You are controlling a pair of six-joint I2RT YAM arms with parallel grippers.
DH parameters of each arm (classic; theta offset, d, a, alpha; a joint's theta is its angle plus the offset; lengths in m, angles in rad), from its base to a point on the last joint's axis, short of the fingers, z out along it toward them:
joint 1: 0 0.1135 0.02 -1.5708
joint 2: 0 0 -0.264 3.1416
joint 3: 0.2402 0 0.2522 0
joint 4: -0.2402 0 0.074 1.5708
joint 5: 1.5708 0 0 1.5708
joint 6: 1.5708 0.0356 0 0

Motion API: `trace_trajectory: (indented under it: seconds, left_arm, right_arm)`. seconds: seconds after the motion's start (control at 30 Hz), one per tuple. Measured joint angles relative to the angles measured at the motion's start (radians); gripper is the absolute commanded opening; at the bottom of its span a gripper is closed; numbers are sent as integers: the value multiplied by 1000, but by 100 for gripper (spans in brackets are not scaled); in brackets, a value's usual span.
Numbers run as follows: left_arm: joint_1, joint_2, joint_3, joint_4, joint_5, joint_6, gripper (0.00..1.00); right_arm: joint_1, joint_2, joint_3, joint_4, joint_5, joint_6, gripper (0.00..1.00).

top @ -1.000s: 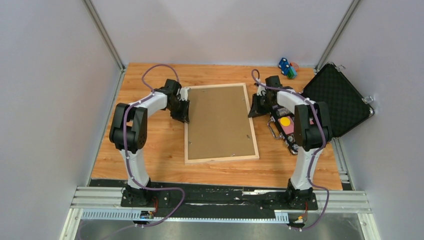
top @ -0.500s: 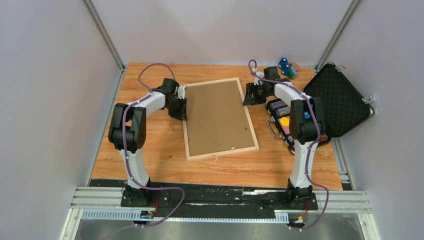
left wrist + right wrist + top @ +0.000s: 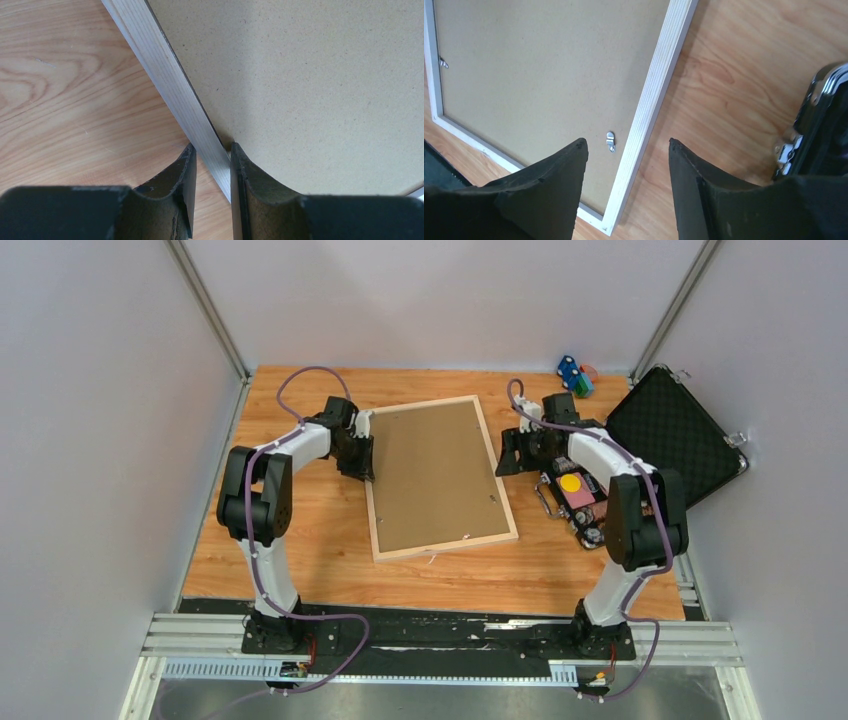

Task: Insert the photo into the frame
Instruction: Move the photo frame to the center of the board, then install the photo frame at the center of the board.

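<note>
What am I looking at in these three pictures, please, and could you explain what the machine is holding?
Two robot arms are bolted at the near edge of a wooden table. One picture looks down from above; the other two come from wrist cameras. The frame lies face down, brown backing board up; no photo is visible. The left gripper is closed on its left rail. The right gripper hangs open over the right rail, holding nothing. An open black case sits at the right.

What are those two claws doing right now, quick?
Left gripper: closed on the frame, pinching its wooden edge.
Right gripper: open, holding nothing, over the frame's other long edge.
</note>
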Motion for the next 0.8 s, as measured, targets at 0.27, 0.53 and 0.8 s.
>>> trace_trajectory:
  seconds: [0.27, 0.53, 0.8]
  left_arm:
    - [0, 0, 0, 0, 0, 0, 0]
    - [0, 0, 0, 0, 0, 0, 0]
    - [0, 0, 0, 0, 0, 0, 0]
  right_arm:
    - [41, -32, -100, 1, 19, -11, 59]
    - [106, -32, -153, 17, 80, -12, 56]
    - [138, -32, -157, 40, 146, -10, 52]
